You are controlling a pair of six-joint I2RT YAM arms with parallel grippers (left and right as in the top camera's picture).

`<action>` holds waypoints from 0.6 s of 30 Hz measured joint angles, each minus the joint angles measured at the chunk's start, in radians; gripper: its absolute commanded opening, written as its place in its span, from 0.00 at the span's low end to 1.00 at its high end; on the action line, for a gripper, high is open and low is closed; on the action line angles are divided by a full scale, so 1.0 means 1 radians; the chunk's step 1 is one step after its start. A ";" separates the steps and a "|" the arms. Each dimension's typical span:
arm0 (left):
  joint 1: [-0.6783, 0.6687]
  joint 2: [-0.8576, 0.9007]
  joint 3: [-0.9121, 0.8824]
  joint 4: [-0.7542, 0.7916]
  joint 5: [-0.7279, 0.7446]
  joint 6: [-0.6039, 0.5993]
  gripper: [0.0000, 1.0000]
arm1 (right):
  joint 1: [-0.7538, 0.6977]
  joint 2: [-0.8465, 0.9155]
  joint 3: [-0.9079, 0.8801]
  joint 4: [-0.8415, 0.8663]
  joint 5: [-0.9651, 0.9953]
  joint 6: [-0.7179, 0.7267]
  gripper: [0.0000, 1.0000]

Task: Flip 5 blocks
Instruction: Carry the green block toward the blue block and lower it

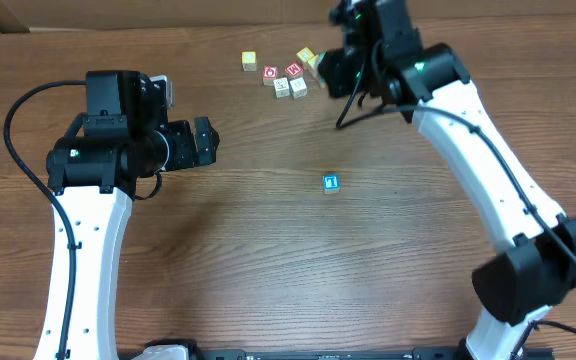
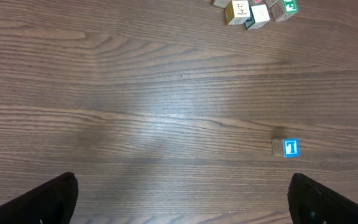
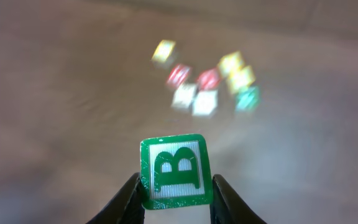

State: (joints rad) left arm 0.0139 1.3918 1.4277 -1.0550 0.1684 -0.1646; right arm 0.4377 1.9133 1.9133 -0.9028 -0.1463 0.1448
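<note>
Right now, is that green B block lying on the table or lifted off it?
Lifted off. The right gripper pinches the green B block from both sides, with the table and other cubes blurred behind it.

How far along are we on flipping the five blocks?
Possibly done: the blue T block sits alone mid-table, apart from the cluster. In hand: the right hand grips the green B block above the table. Left: two whitish cubes and another green cube sit in the cluster.
</note>
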 measured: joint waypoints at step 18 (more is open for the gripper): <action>0.000 0.000 0.000 0.000 0.000 0.000 1.00 | 0.352 0.017 -0.481 0.169 0.165 0.430 0.28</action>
State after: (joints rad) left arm 0.0139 1.3918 1.4277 -1.0554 0.1684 -0.1646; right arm 0.7895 1.9301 1.4319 -0.7338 0.0189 0.5751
